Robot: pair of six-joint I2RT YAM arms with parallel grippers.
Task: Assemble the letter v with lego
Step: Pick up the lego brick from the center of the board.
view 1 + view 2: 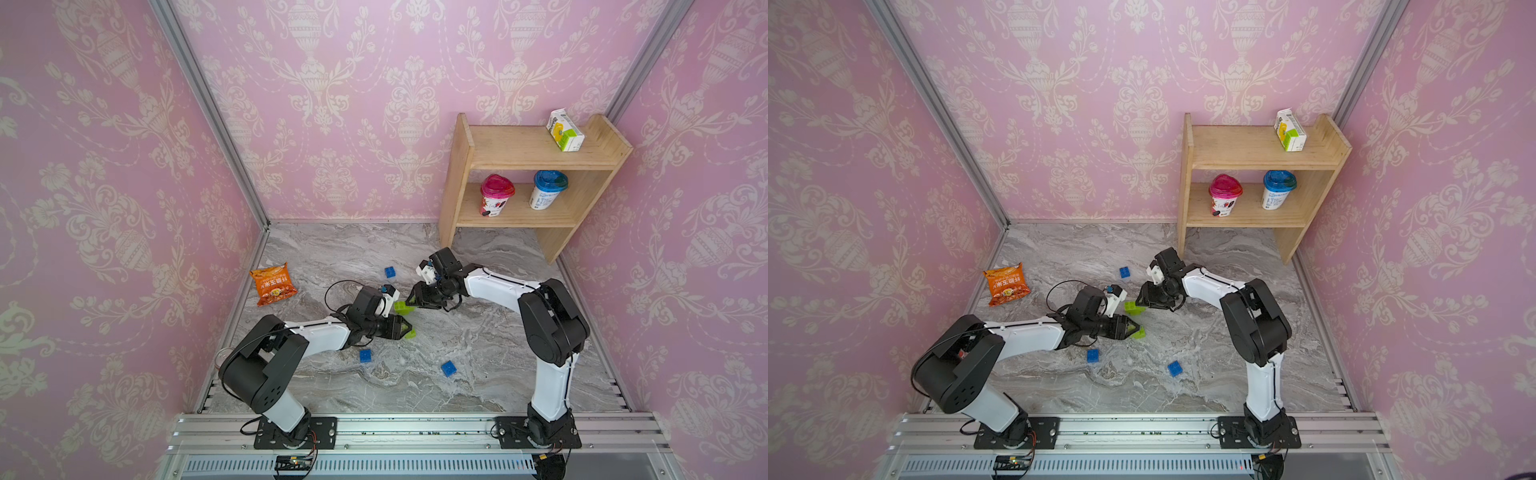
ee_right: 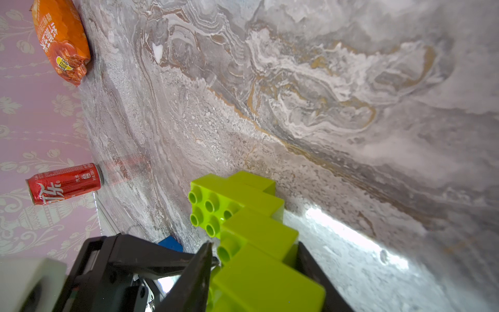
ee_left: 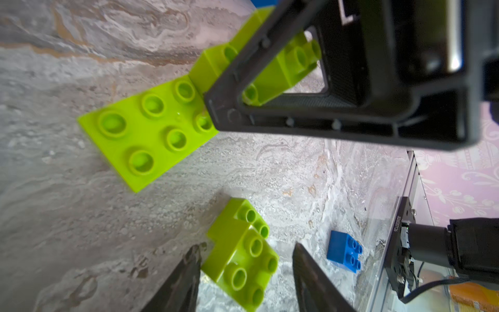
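Now, right gripper [image 2: 253, 244]: clamped on lime stepped brick chain [image 2: 237, 194]
left gripper [image 3: 246, 245]: jaws apart, straddling lime two-brick stack [image 3: 243, 270] just nearer

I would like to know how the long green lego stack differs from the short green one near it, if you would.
Length: the long stack runs to several stepped bricks; the short stack shows only two. Grip: the right tool is shut on the long stack, while the left tool merely straddles the short stack, with a gap on one side. Both are lime green and studded.
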